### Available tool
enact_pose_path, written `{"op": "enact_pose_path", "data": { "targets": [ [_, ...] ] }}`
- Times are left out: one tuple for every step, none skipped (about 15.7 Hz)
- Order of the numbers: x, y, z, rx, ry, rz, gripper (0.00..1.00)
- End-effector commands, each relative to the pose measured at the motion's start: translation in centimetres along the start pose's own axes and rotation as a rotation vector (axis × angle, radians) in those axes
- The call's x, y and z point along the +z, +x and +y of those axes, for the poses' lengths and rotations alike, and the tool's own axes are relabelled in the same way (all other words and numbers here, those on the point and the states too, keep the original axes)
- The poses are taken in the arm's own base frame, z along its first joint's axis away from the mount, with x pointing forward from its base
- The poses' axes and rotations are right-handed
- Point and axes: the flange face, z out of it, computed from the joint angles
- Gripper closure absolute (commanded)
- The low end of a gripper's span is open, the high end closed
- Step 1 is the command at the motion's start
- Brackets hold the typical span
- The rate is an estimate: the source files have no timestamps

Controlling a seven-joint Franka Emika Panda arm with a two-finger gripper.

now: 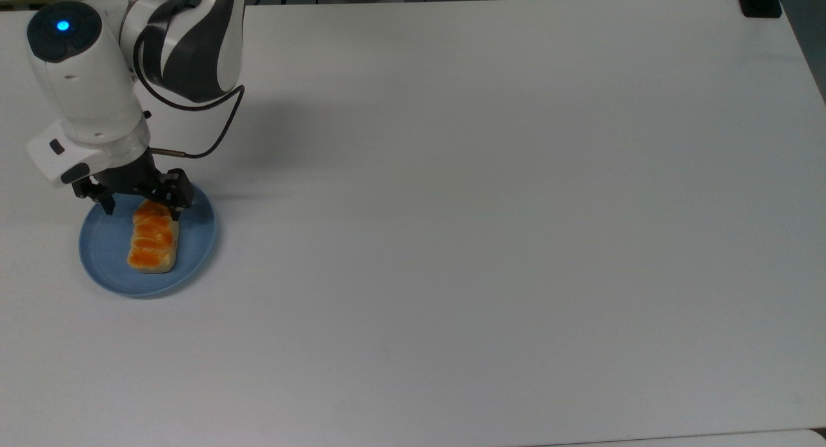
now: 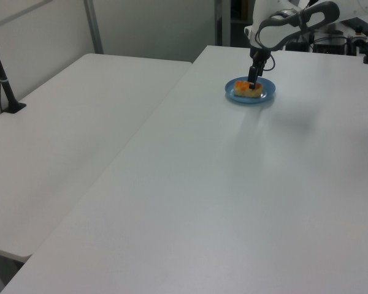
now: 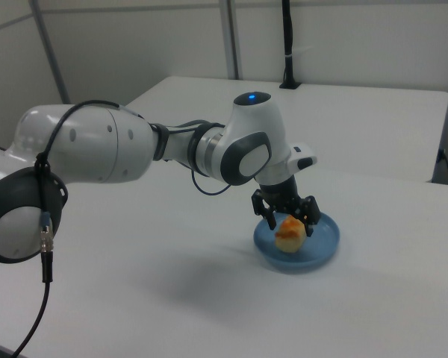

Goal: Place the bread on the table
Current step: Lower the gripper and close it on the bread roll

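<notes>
Bread (image 1: pixel 153 238), a small oblong loaf with pale sides and a glossy orange-brown segmented top, lies on a round blue plate (image 1: pixel 106 253) toward 9 o'clock in the top view, long axis running from 12 to 6 o'clock; it is not yet on the table (image 1: pixel 490 215), the white surface that carries the plate. End effector (image 1: pixel 142 208), pointing downward from the white arm (image 1: pixel 90 92), stands with its two fingers spread apart and empty, straddling the 12 o'clock end of the loaf: one finger (image 1: pixel 177 209) at the loaf's 3 o'clock flank, the other over bare plate at its 9 o'clock side. The right view shows the same arrangement, the end effector (image 3: pixel 287 217) low over the bread (image 3: pixel 290 233) above the plate (image 3: pixel 313 253); whether a pad already touches the crust cannot be told. Judging by appearance, the loaf is light and soft, likely to dent under firm pressure, and the glazed top may be slick, so the pale flanks offer the better hold. A grasp across the short width, nearer mid-length than the present end position, would probably keep the loaf from tipping when lifted. The plate may slide if the fingers press its rim. Open table lies toward 3 o'clock in the top view.
</notes>
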Motion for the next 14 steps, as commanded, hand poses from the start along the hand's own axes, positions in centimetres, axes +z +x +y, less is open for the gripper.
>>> {"op": "enact_pose_path", "data": {
  "targets": [
    [1.4, 1.3, -0.5, -0.011, 0.009, 0.027, 0.0],
    [1.7, 1.4, -0.8, -0.012, 0.012, 0.026, 0.0],
    [1.8, 1.4, -1.0, -0.005, 0.012, 0.025, 0.0],
    [1.8, 1.5, -1.1, 0.021, 0.013, 0.026, 0.02],
    [1.8, 1.6, -1.5, 0.033, 0.015, 0.029, 0.13],
    [1.6, 1.9, -1.8, 0.034, 0.015, 0.047, 0.24],
    [1.5, 2.0, -1.8, 0.035, 0.013, 0.059, 0.37],
    [1.5, 2.0, -1.8, 0.035, 0.013, 0.061, 0.53],
    [1.6, 2.0, -1.8, 0.035, 0.013, 0.059, 0.62],
    [1.5, 2.0, -1.8, 0.033, 0.013, 0.061, 0.69],
    [1.4, 2.0, -1.9, 0.03, 0.013, 0.061, 0.72],
    [1.3, 2.0, -1.9, 0.023, 0.012, 0.061, 0.73],
    [0.8, 2.0, -1.6, 0.022, 0.007, 0.067, 0.73],
    [0.0, 2.0, -1.4, 0.023, 0.004, 0.076, 0.73]
  ]
}}
